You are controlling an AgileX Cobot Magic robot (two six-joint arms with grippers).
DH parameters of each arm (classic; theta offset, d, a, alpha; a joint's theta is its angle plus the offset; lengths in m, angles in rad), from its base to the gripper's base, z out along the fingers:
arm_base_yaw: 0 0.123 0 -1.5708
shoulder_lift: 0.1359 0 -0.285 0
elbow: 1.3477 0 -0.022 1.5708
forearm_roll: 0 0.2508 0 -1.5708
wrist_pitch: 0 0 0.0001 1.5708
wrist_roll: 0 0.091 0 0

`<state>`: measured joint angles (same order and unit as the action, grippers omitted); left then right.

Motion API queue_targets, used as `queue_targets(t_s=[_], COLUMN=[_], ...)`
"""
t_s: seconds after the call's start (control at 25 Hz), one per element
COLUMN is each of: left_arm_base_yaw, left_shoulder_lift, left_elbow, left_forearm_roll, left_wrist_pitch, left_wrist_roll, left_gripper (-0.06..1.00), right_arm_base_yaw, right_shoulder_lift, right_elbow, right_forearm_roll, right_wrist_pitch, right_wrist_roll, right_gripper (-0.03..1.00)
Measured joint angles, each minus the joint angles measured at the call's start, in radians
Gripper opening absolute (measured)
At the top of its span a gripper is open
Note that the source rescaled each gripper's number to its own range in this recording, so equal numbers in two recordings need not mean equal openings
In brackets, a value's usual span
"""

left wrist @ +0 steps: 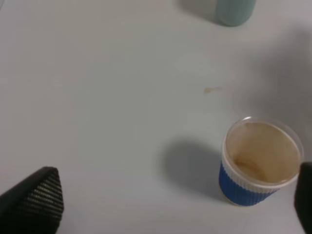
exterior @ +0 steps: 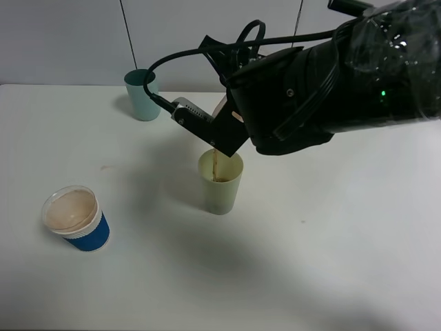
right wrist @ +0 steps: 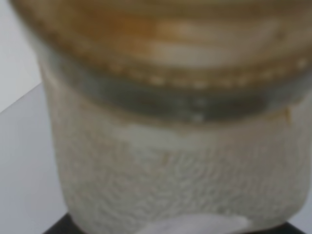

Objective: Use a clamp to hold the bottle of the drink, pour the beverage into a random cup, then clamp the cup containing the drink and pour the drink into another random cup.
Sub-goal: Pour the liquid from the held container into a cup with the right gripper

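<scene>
Brown tea-coloured liquid point(exterior: 216, 164) fell in a thin stream from the tipped small translucent plastic bottle point(exterior: 221, 108) into the pale yellow-green plastic tumbler point(exterior: 221, 187), which stood mid-table in the high view. On the bulky black cabled arm point(exterior: 331, 76) reaching in from the right, the right black-and-white two-jaw gripper point(exterior: 224, 129) was clenched round that bottle, directly above the tumbler's mouth. The high view hid nearly all of the bottle behind jaws and arm. The right wrist view gave it instead as a blurred close-up: a pebbly translucent wall point(right wrist: 175, 165), tea-coloured liquid banded at one end, and a black jaw part at the frame corner. The left gripper point(left wrist: 175, 195) showed only in its own wrist view, jaws released and wide apart with nothing between them, hovering over the white table point(left wrist: 97, 97). Just beside one fingertip point(left wrist: 304, 195) stood the squat white cup with blue sleeve point(left wrist: 258, 163), brownish inside. In the high view that cup sat front-left, well apart from the yellow-green tumbler. The left wrist view also caught a small brown spot point(left wrist: 212, 89) on the table, between the sleeved cup and the teal blue-green plastic tumbler point(left wrist: 235, 10). From above, the teal tumbler stood back-left, near the table's far edge by the grey wall point(exterior: 62, 41) and well apart from the pour. Bare white surface ran wide to the right of and in front of the yellow-green tumbler.
</scene>
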<state>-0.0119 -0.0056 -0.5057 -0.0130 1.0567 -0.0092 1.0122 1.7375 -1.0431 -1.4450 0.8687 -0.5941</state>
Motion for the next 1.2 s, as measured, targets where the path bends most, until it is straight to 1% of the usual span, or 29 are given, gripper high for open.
queue_targets(t_s=[0.52,0.76,1.0,1.2], left_arm_base_yaw=[0.000,0.000,0.000,0.000], left_shoulder_lift=[0.000,0.000,0.000,0.000], left_elbow=[0.000,0.000,0.000,0.000], left_forearm_roll=[0.000,0.000,0.000,0.000], left_wrist_pitch=[0.000,0.000,0.000,0.000], left_wrist_roll=[0.000,0.000,0.000,0.000], left_gripper=[0.87,0.87,0.87,0.87], right_arm_base_yaw=[0.000,0.000,0.000,0.000], right_shoulder_lift=[0.000,0.000,0.000,0.000], right_elbow=[0.000,0.000,0.000,0.000], right_forearm_roll=[-0.012,-0.076,-0.094,-0.097], right_wrist_pitch=[0.010,0.038,0.041,0.041], right_wrist_roll=[0.003,0.033,0.061,0.061], right_gripper=[0.00,0.00,0.00,0.00])
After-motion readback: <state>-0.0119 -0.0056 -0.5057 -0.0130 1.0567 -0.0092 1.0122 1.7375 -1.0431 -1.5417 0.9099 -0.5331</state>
